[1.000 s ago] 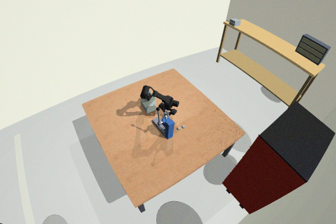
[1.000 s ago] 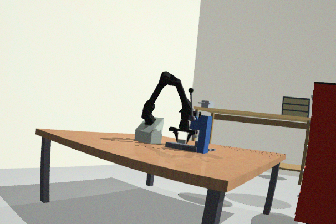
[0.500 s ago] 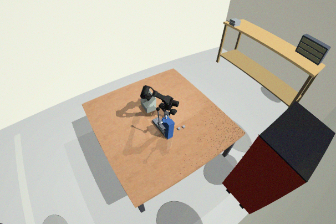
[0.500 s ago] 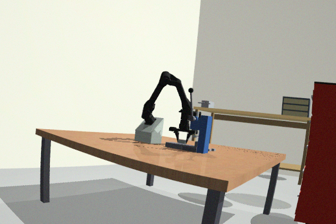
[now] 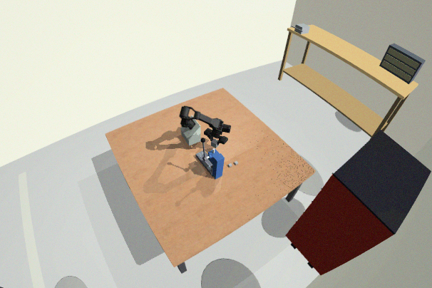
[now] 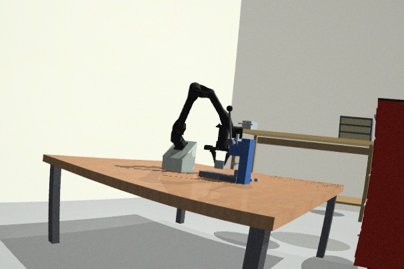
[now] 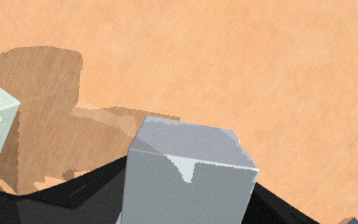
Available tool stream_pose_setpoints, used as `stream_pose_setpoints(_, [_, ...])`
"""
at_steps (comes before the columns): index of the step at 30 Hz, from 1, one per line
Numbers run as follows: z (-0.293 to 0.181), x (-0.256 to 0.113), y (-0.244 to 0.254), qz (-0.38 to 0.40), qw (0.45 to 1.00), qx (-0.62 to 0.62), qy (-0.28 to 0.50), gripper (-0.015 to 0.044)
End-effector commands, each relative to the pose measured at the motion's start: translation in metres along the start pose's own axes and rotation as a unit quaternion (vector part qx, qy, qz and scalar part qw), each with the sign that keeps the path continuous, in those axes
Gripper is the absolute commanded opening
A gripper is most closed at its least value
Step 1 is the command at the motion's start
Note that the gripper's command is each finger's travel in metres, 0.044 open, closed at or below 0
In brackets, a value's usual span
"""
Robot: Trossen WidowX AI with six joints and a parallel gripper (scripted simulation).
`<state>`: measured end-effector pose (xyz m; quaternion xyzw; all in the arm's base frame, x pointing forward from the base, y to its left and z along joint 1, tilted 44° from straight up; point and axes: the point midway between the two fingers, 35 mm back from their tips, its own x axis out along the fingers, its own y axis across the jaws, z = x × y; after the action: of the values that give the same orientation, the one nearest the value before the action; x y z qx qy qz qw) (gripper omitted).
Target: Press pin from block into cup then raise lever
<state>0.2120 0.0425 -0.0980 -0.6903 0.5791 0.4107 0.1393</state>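
By the wall there stands a wooden workbench (image 5: 356, 58) (image 6: 307, 136), and it has a lower shelf (image 5: 335, 96) (image 6: 348, 200). On its top, near one end, is a small grey object (image 5: 302, 28) (image 6: 248, 124); near the other end stands a dark-framed drawer unit (image 5: 402, 63) (image 6: 356, 128). A red cabinet (image 5: 338, 224) (image 6: 390, 186) with a dark top is standing apart from the wooden table.

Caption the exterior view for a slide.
The gripper holds the grey block above the wooden table, near the blue press, whose lever stands upright.
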Motion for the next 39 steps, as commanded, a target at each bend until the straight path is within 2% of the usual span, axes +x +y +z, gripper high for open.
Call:
stream_pose_setpoints(1, [0.0, -0.019, 0.0, -0.003, 1.0, 0.003, -0.003, 0.0])
stream_pose_setpoints(16, [-0.016, -0.018, -0.038, -0.003, 1.0, 0.004, -0.002, 0.0])
stream_pose_setpoints(23, [-0.016, 0.025, -0.038, -0.003, 1.0, 0.004, -0.001, 0.0])
stream_pose_setpoints(26, [-0.016, 0.029, -0.037, -0.003, 1.0, 0.004, -0.001, 0.0])
stream_pose_setpoints(39, [-0.016, 0.029, -0.037, -0.003, 1.0, 0.004, -0.001, 0.0341])
